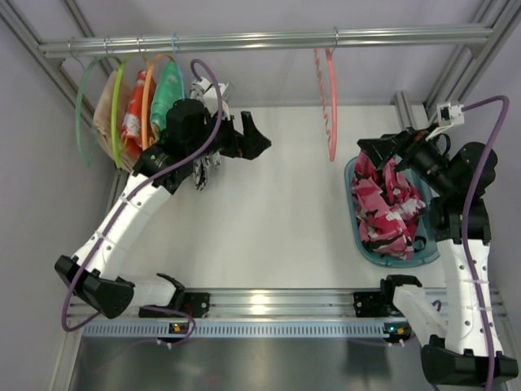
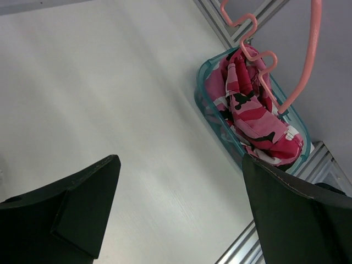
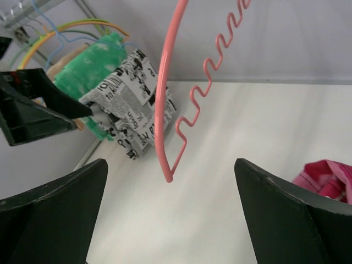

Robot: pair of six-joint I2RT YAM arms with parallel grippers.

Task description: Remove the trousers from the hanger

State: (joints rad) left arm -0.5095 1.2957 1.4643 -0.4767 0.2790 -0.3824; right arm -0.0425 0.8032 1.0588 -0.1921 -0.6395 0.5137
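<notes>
Two arms, both with jaws spread wide and nothing in them.

**Top view:** the small pink camouflage-patch cloth trousers [image 1: 387, 208] lie bunched in the teal plastic basket [image 1: 383, 259] at right. They are clear of the thin salmon-pink plastic hanger [image 1: 330, 106], which hangs bare on the metal rail [image 1: 269, 38]. The task looks done.
- Risk: the right gripper [image 1: 378, 147] sits over the basket's far rim, near the hanger. A careless retreat could snag cloth and drag it out, or set the hanger swinging.
- The right arm is folded upright, wrist reaching inward.
- The left arm stretches up and away, with the left gripper [image 1: 256, 137] near the hung green and orange-red garments [image 1: 155, 98]. A swing could catch them.

**Left wrist view:** open fingers frame the white table [image 2: 110, 82]. The trousers are in the basket, well apart, with the hanger's wavy bar in front of them.

**Right wrist view:** the hanger's arc end appears between the open fingers. It looks close, so a forward move might hook it. The trousers show at the right edge.
</notes>
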